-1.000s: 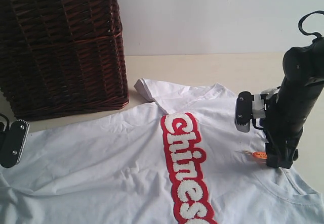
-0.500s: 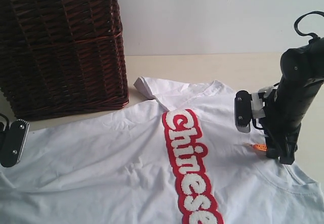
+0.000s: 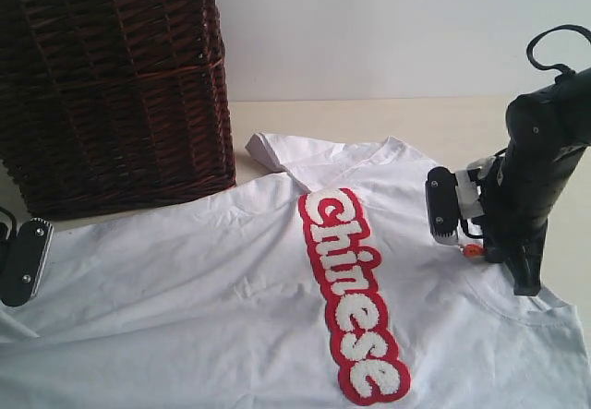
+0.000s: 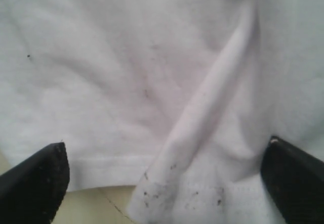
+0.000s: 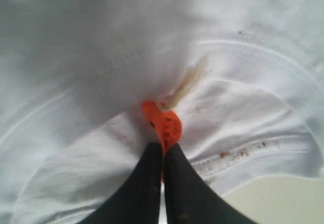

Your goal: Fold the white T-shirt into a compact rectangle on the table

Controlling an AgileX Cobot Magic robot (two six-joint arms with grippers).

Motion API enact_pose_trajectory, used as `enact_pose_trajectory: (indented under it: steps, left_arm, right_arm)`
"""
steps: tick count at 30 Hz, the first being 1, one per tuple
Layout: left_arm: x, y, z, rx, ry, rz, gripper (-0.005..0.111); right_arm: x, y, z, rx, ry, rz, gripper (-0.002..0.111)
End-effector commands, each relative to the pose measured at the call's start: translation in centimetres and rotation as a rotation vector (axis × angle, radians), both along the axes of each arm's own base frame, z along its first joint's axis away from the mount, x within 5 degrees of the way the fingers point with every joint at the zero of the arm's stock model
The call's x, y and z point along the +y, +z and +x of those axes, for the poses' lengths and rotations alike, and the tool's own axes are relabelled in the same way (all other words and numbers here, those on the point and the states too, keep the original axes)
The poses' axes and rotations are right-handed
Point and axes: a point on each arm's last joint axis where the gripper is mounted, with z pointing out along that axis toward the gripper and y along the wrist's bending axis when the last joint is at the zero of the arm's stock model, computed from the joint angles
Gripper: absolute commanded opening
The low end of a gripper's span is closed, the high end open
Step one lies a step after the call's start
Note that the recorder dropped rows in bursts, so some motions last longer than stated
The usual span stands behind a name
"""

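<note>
The white T-shirt lies spread on the table, with its red-outlined "Chinese" lettering running down the middle. At the collar, my right gripper is shut on the shirt's small orange tag, and the two black fingers are pressed together around it. The collar seam curves beside them. My left gripper is open over the shirt's hem. Its fingertips stand wide apart above a diagonal fold and hold nothing.
A tall dark brown wicker basket stands at the back left, close to the shirt's edge. One sleeve lies folded near the basket's corner. Bare table shows beyond the collar, and a pale wall rises behind.
My right gripper has shut on the orange tag and pulled back. The shirt has slid with it, bringing all of the lettering into view. The left gripper has stayed open and still.
</note>
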Motion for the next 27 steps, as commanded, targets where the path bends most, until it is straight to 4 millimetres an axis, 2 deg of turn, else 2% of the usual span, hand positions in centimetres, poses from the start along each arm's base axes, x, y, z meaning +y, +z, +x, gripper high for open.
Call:
enact_pose_trajectory:
  steps: [1, 7, 10, 27]
  left_arm:
    - [-0.3, -3.2, -0.9, 0.024, 0.042, -0.06, 0.105]
    - [-0.3, -3.2, -0.9, 0.024, 0.042, -0.06, 0.105]
    - [-0.3, -3.2, -0.9, 0.026, 0.042, -0.059, 0.105]
    - [-0.4, -3.2, -1.0, 0.038, 0.087, -0.074, 0.105]
  right_arm:
    - [0.2, 2.9, 0.0, -0.098, -0.006, 0.024, 0.0]
    - [0.4, 7.6, -0.3, -0.267, -0.022, 0.067, 0.0]
    - [0.4, 9.1, -0.8, -0.299, -0.03, 0.076, 0.0]
    - [0.8, 8.9, -0.8, -0.294, -0.074, 0.13, 0.0]
